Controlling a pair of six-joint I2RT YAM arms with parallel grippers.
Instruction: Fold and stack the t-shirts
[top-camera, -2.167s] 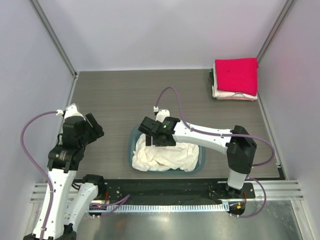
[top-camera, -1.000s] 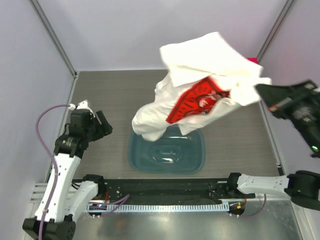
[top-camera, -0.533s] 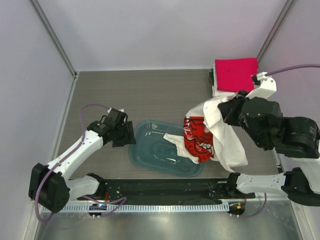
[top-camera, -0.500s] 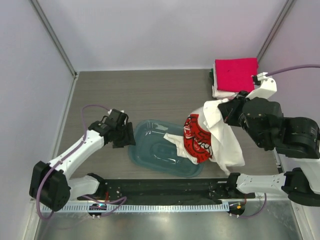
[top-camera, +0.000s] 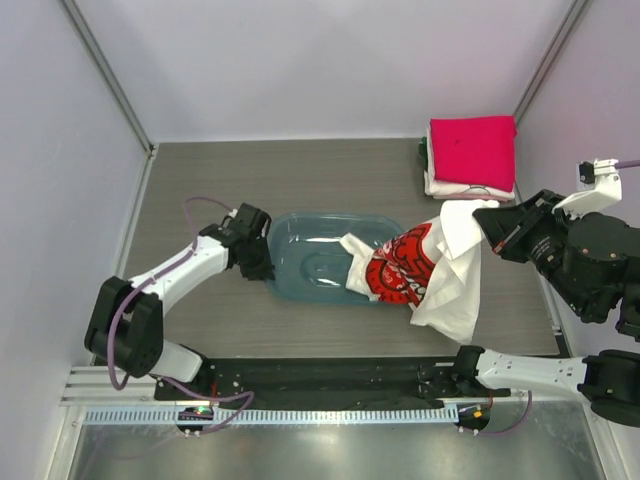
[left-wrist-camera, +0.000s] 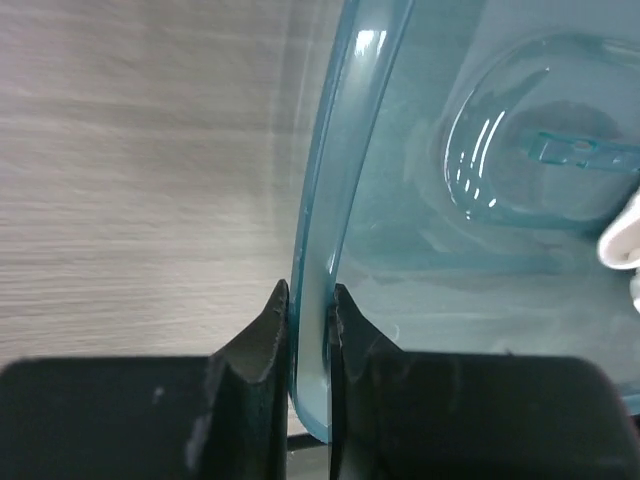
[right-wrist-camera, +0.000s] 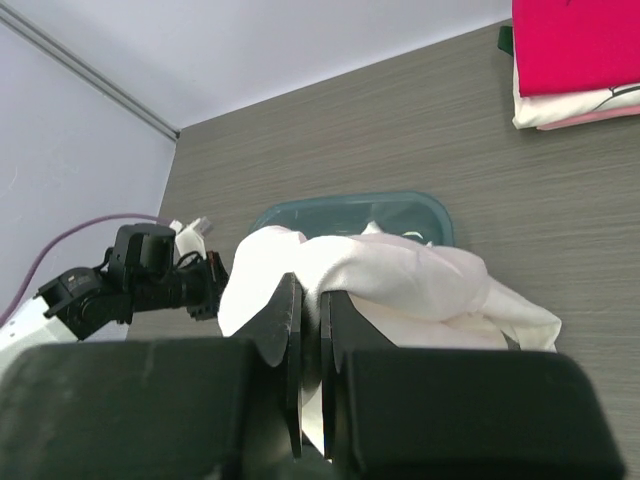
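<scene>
- Presently, at the near right, the right gripper is clamped on a bunched fold of the cream tee. The cloth hangs from that single pinch, with its hem lowest toward the near edge. A hold on gathered cloth may slip under a quick swing, dropping the garment in a heap on the table.
- At mid-table, the tee's trailing end, red print showing, is draped across the right rim of the tub. Risk: if the right arm draws away while the cloth drags on that rim, the tub may be tugged or the tee snagged and twisted.
- At the tub's left rim, the left gripper has its fingers pinched together on the thin plastic edge. A narrow bite on a slick, flexible lip could slide off. Moving the tub now could haul the tee's tail along with it.
- At the far right corner sits the stack, a red tee on top of pale tees. It lies just beyond the hanging cloth and the right arm. A sweep in that direction could brush the stack and skew it.
</scene>
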